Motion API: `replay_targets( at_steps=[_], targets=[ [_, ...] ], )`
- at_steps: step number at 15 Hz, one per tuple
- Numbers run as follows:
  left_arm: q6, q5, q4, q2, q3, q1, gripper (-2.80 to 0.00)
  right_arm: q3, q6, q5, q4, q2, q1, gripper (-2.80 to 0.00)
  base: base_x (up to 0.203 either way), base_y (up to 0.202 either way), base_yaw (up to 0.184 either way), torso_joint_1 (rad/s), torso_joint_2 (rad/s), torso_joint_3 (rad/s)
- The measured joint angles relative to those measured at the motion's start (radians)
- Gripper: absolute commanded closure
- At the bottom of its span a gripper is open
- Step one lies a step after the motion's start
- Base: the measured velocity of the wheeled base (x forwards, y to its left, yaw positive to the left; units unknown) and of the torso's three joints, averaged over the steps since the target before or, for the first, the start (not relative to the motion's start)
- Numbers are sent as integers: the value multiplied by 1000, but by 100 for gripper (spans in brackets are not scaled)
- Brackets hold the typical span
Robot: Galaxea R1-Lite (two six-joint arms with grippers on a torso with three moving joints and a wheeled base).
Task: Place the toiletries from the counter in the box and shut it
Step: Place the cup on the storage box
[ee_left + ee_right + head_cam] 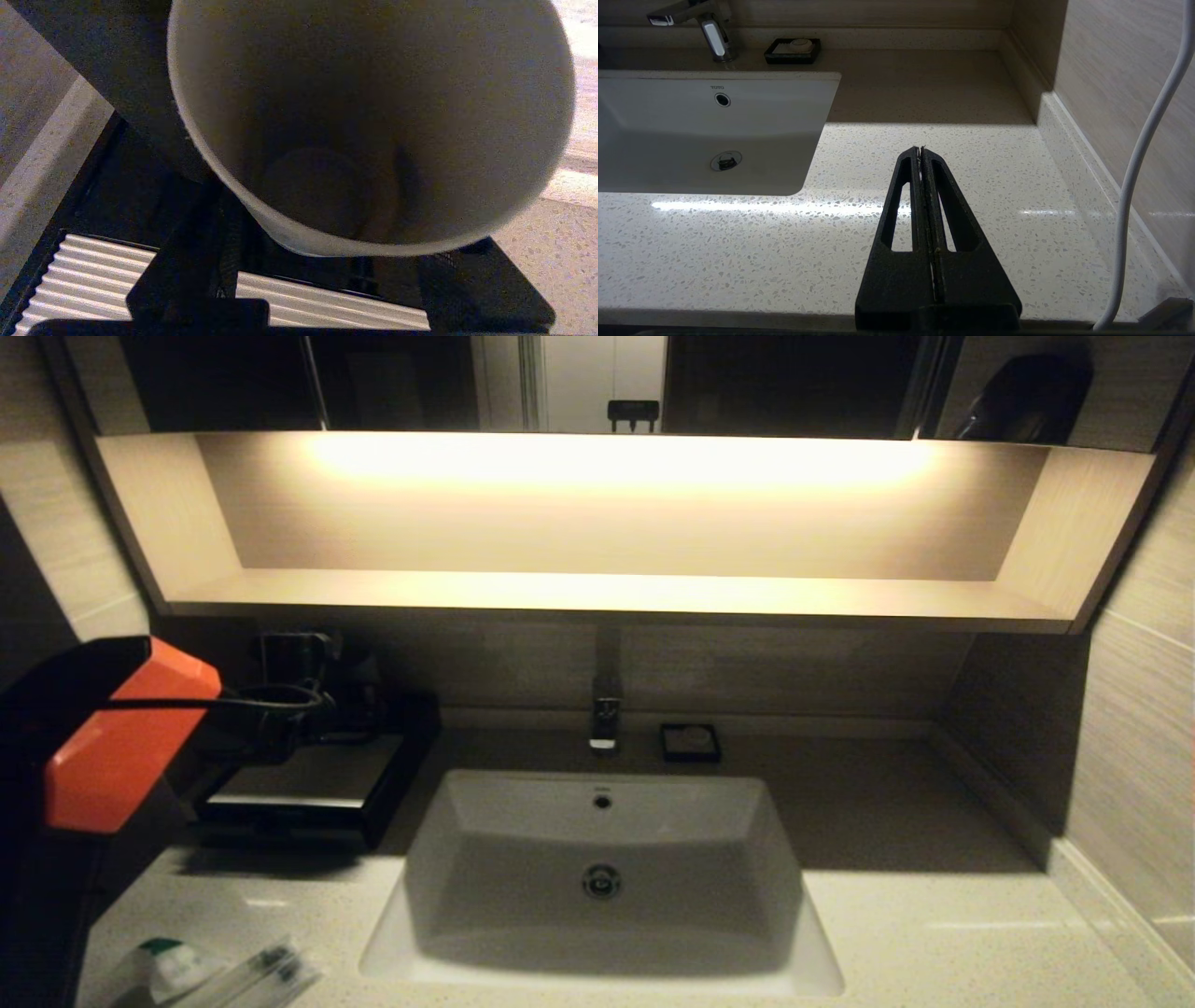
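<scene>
A pale cup [373, 130] is seen clamped in the left hand [299, 709] above the single black box [317, 784], which is set on the table [934, 933] to the left of the one white sink [597, 877]. Two wrapped toiletries [215, 975] are seen lying at the table's near left corner, well apart from the box. The right hand [921, 151] is held over bare table right of the sink, its fingers pressed together.
</scene>
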Motion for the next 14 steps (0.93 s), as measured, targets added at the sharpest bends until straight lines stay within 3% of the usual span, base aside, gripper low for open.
replay_targets(
  at_steps=[13, 14],
  targets=[
    [-1, 7, -2, 12, -11, 0, 0, 0, 0, 0, 0, 0, 0, 0, 0, 0, 0, 0, 0, 0],
    [-1, 7, -2, 14, -12, 0, -280, 0, 0, 0, 0, 0, 0, 0, 0, 0, 0, 0, 0, 0]
  ],
)
